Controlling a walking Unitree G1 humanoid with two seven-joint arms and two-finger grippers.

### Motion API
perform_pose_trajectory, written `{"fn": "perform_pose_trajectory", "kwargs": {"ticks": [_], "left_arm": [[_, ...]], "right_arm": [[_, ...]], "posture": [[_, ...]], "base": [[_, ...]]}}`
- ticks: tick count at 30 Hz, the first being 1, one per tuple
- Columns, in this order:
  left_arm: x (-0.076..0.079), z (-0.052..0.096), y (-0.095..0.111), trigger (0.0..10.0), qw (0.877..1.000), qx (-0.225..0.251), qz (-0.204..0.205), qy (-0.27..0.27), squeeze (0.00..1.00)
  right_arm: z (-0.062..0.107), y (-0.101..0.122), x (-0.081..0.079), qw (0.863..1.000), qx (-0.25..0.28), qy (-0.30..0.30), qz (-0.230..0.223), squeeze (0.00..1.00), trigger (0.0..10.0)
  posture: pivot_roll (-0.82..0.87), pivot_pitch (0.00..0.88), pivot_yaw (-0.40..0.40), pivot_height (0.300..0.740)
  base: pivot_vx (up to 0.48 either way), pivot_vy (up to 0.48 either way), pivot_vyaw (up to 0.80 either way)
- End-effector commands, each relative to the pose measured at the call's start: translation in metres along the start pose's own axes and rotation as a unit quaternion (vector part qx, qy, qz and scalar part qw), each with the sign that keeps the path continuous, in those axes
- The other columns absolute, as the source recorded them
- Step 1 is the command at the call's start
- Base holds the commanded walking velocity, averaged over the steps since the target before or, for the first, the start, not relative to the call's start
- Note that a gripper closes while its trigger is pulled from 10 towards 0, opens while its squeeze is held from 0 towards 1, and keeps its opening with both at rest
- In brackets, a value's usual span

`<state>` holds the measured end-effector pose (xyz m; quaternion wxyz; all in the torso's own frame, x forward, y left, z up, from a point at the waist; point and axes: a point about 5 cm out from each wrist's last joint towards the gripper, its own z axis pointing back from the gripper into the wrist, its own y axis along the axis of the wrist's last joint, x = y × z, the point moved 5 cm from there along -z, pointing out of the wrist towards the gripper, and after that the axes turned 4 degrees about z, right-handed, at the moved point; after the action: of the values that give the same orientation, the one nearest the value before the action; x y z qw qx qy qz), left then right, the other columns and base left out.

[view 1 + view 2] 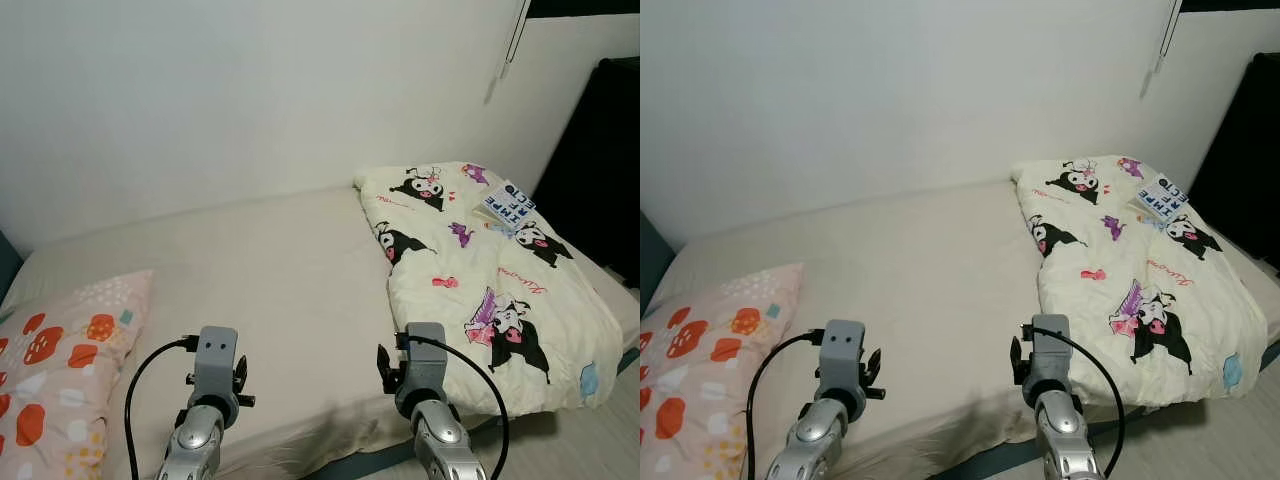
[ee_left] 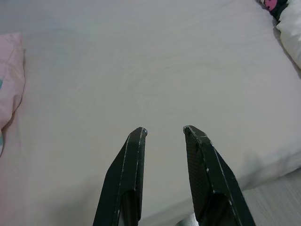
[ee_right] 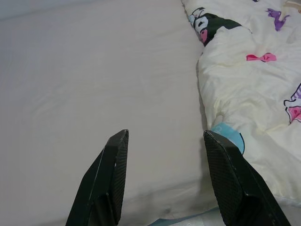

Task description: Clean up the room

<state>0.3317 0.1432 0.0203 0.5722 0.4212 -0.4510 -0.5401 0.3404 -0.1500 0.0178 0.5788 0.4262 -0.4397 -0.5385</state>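
Note:
A bed (image 1: 270, 270) with a cream sheet lies before me. A pale yellow comforter (image 1: 480, 280) printed with cartoon figures is bunched on its right half. A book (image 1: 505, 205) with blue lettering rests on the comforter's far end. A pink pillow (image 1: 60, 370) with red shapes lies at the left. My left gripper (image 2: 163, 131) is open above the bare sheet near the bed's front edge. My right gripper (image 3: 164, 134) is open too, beside the comforter's (image 3: 254, 84) left edge. Neither holds anything.
A white wall (image 1: 250, 90) runs behind the bed. Something dark (image 1: 600, 170) stands at the far right by the bed's end. A cord (image 1: 515, 40) hangs on the wall at the upper right. Grey floor (image 1: 590, 440) shows at the bottom right.

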Motion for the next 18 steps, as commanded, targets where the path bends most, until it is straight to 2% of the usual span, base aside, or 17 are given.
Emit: {"fn": "perform_pose_trajectory", "kwargs": {"ticks": [1,14,18], "left_arm": [[-0.001,0.0,-0.004,10.0,1.0,-0.006,0.002,0.002,0.0],[0.012,0.005,-0.008,10.0,1.0,-0.008,0.011,-0.008,0.0],[0.018,0.003,-0.005,10.0,1.0,-0.003,0.003,-0.02,0.0]], "right_arm": [[0.002,-0.003,0.0,1.0,-0.006,-0.002,-0.003,0.0,10.0],[0.01,0.0,0.018,0.999,0.007,-0.008,-0.047,0.0,10.0],[0.014,0.005,0.024,0.997,0.02,0.002,-0.079,0.0,10.0]], "posture": [[-0.07,0.065,0.014,0.74],[-0.1,0.075,0.0,0.74],[-0.11,0.073,-0.001,0.74]], "base": [[0.0,0.0,0.0],[0.0,0.0,0.0],[0.0,0.0,0.0]]}}
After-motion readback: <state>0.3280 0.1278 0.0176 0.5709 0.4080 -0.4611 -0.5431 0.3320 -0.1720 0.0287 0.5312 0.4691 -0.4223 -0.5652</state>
